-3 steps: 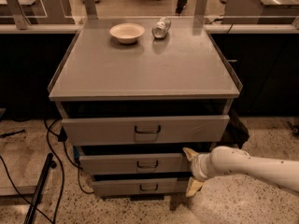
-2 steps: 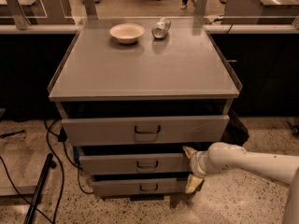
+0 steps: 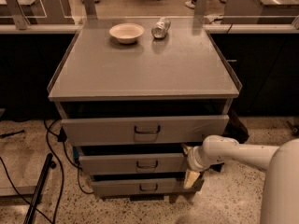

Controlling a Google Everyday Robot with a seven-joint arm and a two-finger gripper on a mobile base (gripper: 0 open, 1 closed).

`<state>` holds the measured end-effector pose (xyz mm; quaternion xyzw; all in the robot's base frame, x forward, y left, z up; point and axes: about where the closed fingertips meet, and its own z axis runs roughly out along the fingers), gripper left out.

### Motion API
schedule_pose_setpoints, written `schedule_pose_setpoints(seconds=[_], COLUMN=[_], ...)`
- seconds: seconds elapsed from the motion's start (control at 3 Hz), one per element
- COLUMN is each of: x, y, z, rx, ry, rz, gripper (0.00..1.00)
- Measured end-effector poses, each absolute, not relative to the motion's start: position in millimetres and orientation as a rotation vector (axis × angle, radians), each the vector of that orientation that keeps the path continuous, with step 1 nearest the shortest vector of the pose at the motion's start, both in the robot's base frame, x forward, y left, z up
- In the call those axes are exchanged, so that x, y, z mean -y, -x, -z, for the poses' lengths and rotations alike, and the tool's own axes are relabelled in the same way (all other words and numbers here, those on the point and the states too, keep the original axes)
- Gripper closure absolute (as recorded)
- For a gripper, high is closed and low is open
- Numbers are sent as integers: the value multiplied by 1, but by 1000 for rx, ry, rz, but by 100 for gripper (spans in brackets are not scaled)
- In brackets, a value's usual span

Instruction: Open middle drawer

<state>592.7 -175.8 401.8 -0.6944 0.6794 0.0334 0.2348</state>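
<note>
With the gripper spread apart at the right end of the middle drawer, second of three fronts, hook that edge and draw straight out, clear of the lowest drawer.

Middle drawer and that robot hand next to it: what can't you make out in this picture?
All in the camera view:
- The drawer's inside: lost in shadow.
- Arm: cut off by the right edge.
</note>
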Motion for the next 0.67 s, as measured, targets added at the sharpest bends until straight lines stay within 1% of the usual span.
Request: schedule_pose_setpoints(seconds=[0.67], x=[175], y=[-593], z=[-398], rx=[-1878], ry=[1910], rz=[-103], gripper=[0])
